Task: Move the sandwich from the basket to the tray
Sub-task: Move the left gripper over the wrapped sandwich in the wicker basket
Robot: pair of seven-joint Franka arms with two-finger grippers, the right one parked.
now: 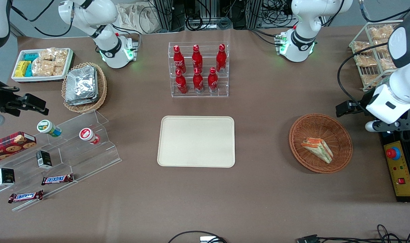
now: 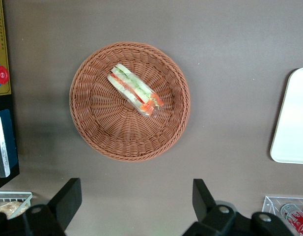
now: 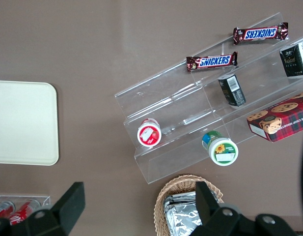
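The two dark fingers (image 2: 68,199) of the left arm's gripper (image 2: 134,201) stand wide apart with nothing between them, hanging high above bare brown table (image 1: 259,189) beside the basket (image 2: 92,123). That basket is round, shallow, reddish-brown wicker, and sits toward the working arm's end of the table. In it lies the sandwich (image 2: 135,90), a small clear-wrapped triangular wedge resting on its side near the basket's middle: pale bread with green and orange-red filling showing in stripes along the cut face. The cream-beige tray (image 1: 196,141), rectangular with rounded corners and a low rim, lies well apart from the basket at the table's centre, with a clear rack of red bottles (image 1: 198,69) farther from the front camera.
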